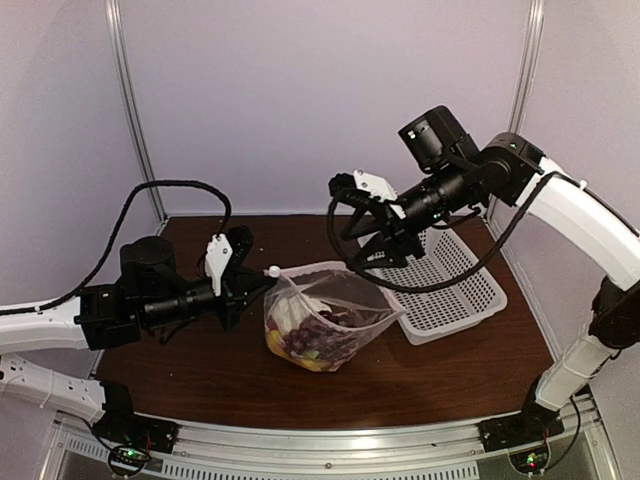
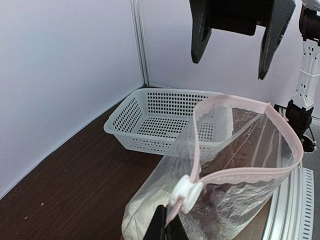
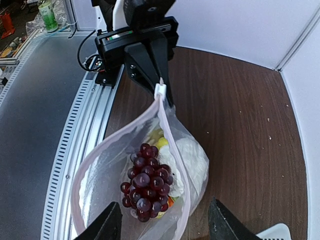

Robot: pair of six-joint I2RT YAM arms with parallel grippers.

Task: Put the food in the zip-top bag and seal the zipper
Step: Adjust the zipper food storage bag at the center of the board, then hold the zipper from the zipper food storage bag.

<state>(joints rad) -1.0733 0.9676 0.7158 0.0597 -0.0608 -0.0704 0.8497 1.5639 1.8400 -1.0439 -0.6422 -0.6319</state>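
Note:
The zip-top bag [image 1: 335, 335] stands open on the table with the food inside. In the right wrist view I see dark purple grapes [image 3: 149, 182], white cauliflower [image 3: 194, 159] and a yellow piece [image 3: 161, 142]. The zipper [image 2: 235, 176] is a pale pink strip and the bag's mouth gapes wide. Its white slider [image 2: 186, 194] sits at the left end. My left gripper [image 2: 167, 222] is shut on the bag's edge just below the slider. My right gripper [image 3: 165, 227] is open and empty, hovering above the open mouth, apart from the bag. It also shows in the top view [image 1: 378, 256].
A white perforated basket [image 1: 455, 295] sits to the right of the bag, at the back right of the brown table [image 1: 200, 365]. White walls enclose the back and sides. A metal rail [image 1: 330, 440] runs along the near edge.

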